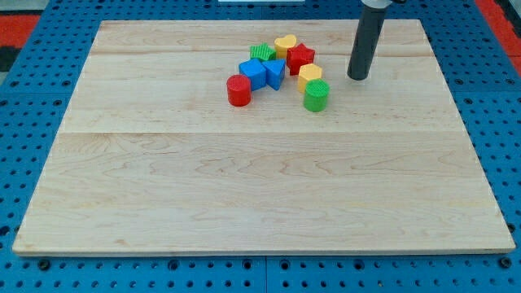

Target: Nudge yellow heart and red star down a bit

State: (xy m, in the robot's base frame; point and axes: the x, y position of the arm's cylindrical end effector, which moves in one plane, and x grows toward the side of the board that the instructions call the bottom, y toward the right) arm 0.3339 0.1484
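The yellow heart (pixel 286 44) lies near the top middle of the wooden board (pixel 260 179). The red star (pixel 300 57) touches it on its lower right. My tip (pixel 357 77) is on the board to the right of the red star, about a rod's width and more away, touching no block. The rod rises to the view's top edge.
A cluster surrounds the two: a green block (pixel 261 53) left of the heart, a blue block (pixel 253 73) and a blue triangle (pixel 275 73) below, a red cylinder (pixel 238 90), a yellow block (pixel 309 76) and a green cylinder (pixel 317 95). Blue pegboard (pixel 32 73) surrounds the board.
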